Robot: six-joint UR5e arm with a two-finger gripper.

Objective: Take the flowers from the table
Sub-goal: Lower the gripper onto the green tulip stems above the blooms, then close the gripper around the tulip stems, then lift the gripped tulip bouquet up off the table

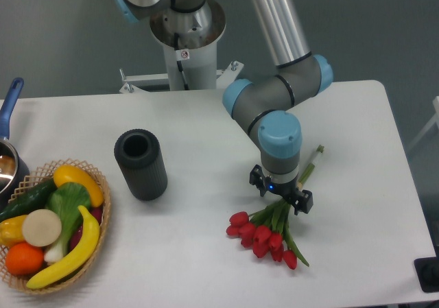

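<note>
A bunch of red tulips (264,238) lies on the white table (206,253) at the front right, with its green stems (310,161) running up and to the right. My gripper (281,197) is down over the stems just above the blooms, seen from above. The fingers show on either side of the arm's wrist, open and not closed on the stems. The blooms and the stem ends stick out on either side of the gripper.
A dark grey cylindrical vase (141,164) stands left of centre. A wicker basket (51,226) with yellow, green and orange produce sits at the front left edge. A pot with a blue handle (8,143) is at the far left. The arm's base (185,40) stands behind the table.
</note>
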